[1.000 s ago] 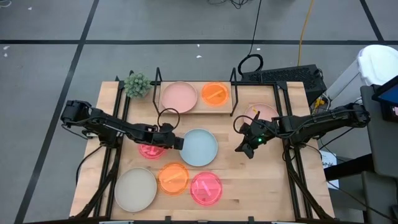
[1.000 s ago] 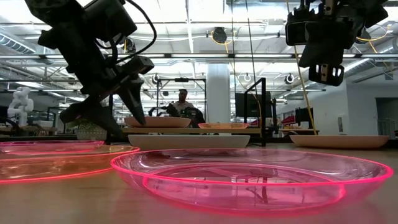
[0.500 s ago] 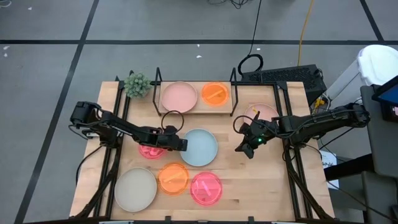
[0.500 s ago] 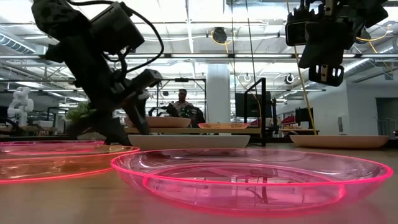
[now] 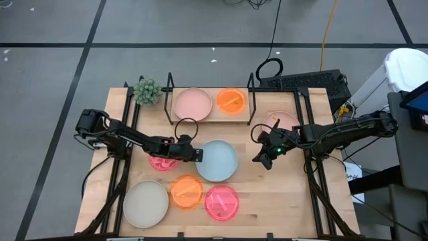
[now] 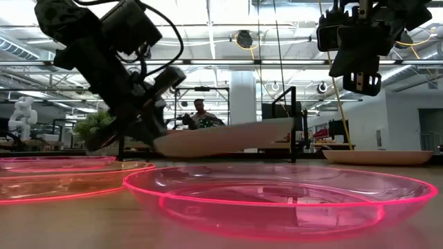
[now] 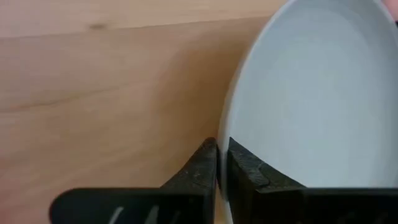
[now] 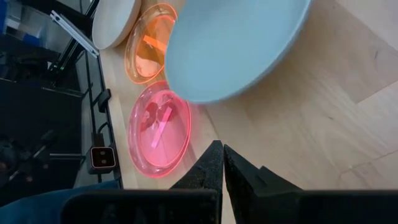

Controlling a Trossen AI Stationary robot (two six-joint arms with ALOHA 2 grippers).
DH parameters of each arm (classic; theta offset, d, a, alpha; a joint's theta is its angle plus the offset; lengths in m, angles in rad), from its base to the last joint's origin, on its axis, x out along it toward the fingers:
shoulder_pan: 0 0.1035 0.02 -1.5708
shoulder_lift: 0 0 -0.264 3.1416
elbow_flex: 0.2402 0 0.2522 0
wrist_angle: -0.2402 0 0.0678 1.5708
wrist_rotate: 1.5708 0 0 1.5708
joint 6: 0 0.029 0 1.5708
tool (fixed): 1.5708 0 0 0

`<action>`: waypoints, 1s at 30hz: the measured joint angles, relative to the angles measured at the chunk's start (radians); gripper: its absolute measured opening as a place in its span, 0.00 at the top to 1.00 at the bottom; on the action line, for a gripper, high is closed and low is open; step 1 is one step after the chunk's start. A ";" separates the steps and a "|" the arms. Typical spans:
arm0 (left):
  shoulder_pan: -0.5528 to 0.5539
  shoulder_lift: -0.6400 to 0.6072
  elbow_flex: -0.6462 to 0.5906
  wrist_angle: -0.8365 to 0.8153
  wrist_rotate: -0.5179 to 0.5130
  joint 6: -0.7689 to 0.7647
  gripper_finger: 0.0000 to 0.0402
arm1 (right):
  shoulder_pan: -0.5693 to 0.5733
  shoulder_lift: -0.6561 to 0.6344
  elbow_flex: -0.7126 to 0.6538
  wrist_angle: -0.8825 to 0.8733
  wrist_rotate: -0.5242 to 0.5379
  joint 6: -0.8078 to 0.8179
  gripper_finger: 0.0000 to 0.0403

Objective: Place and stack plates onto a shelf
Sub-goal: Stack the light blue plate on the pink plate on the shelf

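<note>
Though flat from above, blue plate (image 6: 228,136) tilted.

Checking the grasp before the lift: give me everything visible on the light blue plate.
The light blue plate is round, matte and opaque, shallow with a raised rim, and looks empty. It sits mid-table, in front of the shelf. The left gripper is shut on its rim at the edge toward the left arm. In the low view it is tilted, the far edge raised. Whether it still touches the tabletop cannot be told.

Overhead and table-level cameras share the light blue plate (image 5: 217,161); wrist views perhaps closest.
</note>
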 joint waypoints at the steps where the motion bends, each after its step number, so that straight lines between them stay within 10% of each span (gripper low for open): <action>1: 0.000 -0.001 0.000 0.020 0.001 -0.001 0.97 | 0.000 0.000 0.000 0.002 0.000 0.000 1.00; 12: 0.011 -0.049 0.036 0.100 -0.022 0.040 0.97 | 0.000 0.000 0.000 0.003 -0.003 -0.010 1.00; 30: 0.227 -0.178 0.469 -0.489 -0.032 0.450 0.97 | 0.000 0.000 0.000 0.008 -0.003 0.020 1.00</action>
